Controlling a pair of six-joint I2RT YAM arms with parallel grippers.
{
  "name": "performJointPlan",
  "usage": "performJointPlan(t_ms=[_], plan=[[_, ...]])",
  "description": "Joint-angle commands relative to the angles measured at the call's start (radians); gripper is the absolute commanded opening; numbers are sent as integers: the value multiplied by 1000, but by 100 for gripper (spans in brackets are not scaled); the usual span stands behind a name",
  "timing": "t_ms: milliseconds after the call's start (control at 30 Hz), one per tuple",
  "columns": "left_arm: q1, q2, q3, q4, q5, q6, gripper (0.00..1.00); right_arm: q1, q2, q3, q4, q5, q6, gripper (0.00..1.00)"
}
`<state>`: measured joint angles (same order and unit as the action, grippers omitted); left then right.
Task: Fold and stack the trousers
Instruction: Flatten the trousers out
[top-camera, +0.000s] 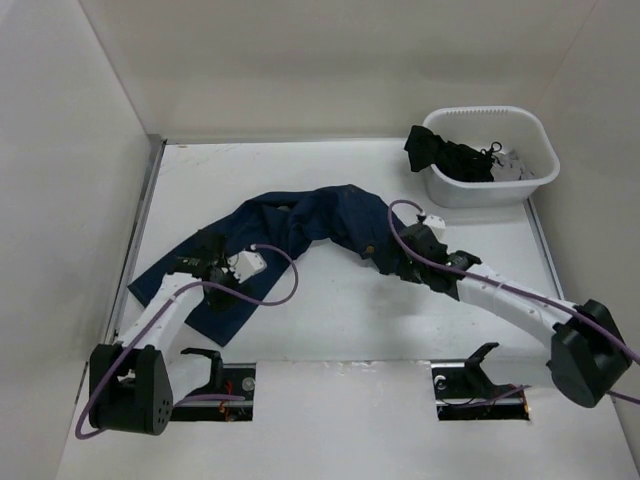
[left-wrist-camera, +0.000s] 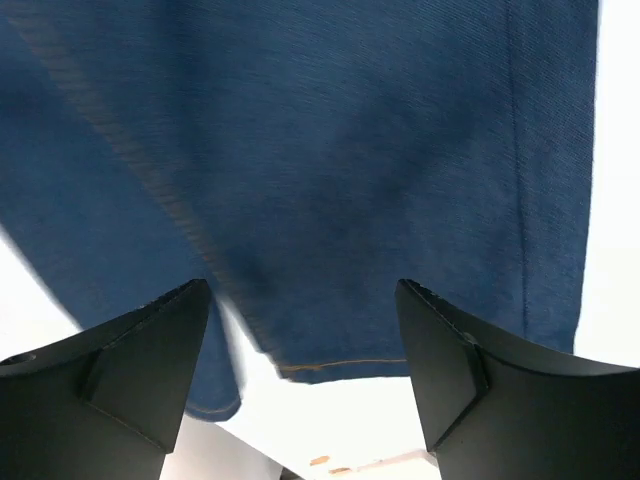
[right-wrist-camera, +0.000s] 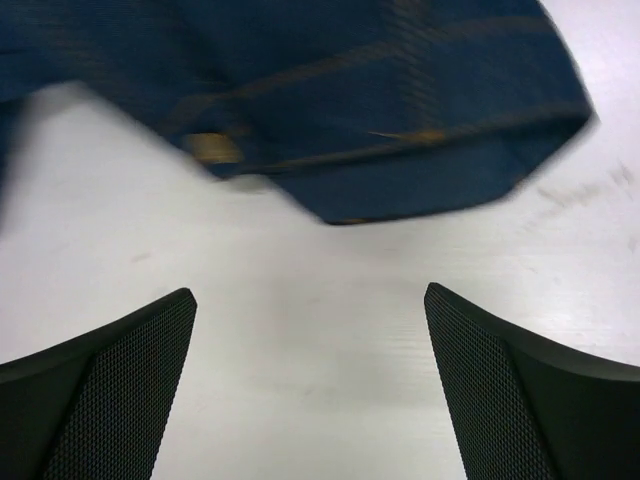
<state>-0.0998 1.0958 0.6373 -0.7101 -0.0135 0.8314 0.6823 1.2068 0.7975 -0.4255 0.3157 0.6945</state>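
My left claw (left-wrist-camera: 303, 300) hangs open over the long dark navy denim trousers (top-camera: 320, 215); right claw (right-wrist-camera: 310, 305) spread wide above the white worktop (right-wrist-camera: 320, 350), beside the waistband (right-wrist-camera: 400, 170)

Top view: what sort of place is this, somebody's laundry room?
More likely a robot test bench: a white table boxed in by bare white panels, a left arm and right arm bolted at its edge, and jeans spread across it.
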Motion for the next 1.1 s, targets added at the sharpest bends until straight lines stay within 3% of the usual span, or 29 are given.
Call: performJointPlan(t_ms=[0, 167, 267, 300, 367, 400, 433, 567, 700, 800, 867, 967, 1067], plan=[[-111, 33, -85, 177, -106, -3, 75, -118, 36, -90, 181, 114, 215, 100], [-125, 168, -137, 420, -226, 47, 77, -250, 207, -17, 243, 86, 322, 100], [-100, 205, -131, 469, -226, 61, 76, -270, 322, 49, 278, 53, 319, 100], [-97, 200, -133, 477, -236, 78, 77, -289, 402, 87, 304, 10, 316, 74], [-81, 196, -128, 483, -253, 103, 77, -313, 459, 115, 318, -45, 315, 38], [-52, 190, -123, 489, -252, 126, 77, -324, 480, 130, 321, -70, 315, 15], [-22, 185, -123, 500, -246, 144, 78, -333, 482, 138, 317, -82, 309, 0], [100, 203, -128, 557, -238, 216, 78, -338, 331, 96, 283, -46, 244, 0], [241, 249, -111, 604, -209, 259, 78, -333, 18, 23, 127, 17, 208, 0], [300, 263, -88, 594, -186, 265, 78, -298, -195, 105, -19, 22, 149, 0], [318, 279, -85, 603, -181, 279, 79, -287, -213, 169, -53, -15, 128, 0], [337, 343, -51, 630, -204, 285, 78, -367, -109, 348, -44, -179, 2, 0], [338, 357, -27, 638, -204, 290, 78, -431, 159, 586, -9, -231, -174, 0]])
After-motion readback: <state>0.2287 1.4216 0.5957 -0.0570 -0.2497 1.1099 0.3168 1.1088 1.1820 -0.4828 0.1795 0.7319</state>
